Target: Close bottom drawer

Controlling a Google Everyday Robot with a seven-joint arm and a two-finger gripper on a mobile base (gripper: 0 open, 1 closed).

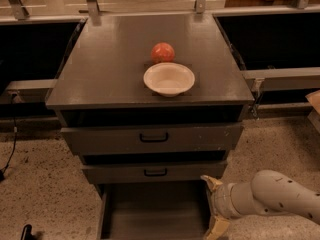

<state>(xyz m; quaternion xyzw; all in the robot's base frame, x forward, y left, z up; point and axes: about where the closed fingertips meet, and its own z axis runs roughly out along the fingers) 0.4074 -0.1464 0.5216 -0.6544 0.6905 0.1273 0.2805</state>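
At the lower right of the camera view, the robot's pale arm [280, 199] is reaching in from the right. Its claw [215, 206] is hanging at the right wall of the bottom drawer [150, 211]; whether it is touching that wall, I cannot tell. The claw's two tan fingers [212, 182] are standing spread wide, one above the other in the view, pinching nothing. The bottom drawer is sitting pulled far out of the dark grey cabinet, showing its plain grey inside. Above it, the middle drawer [120, 174] and the top drawer [100, 139] are each sticking out a little, black loop handles facing the camera. On the tabletop [105, 69], a white bowl [169, 78] is resting just in front of a reddish round object [163, 52].
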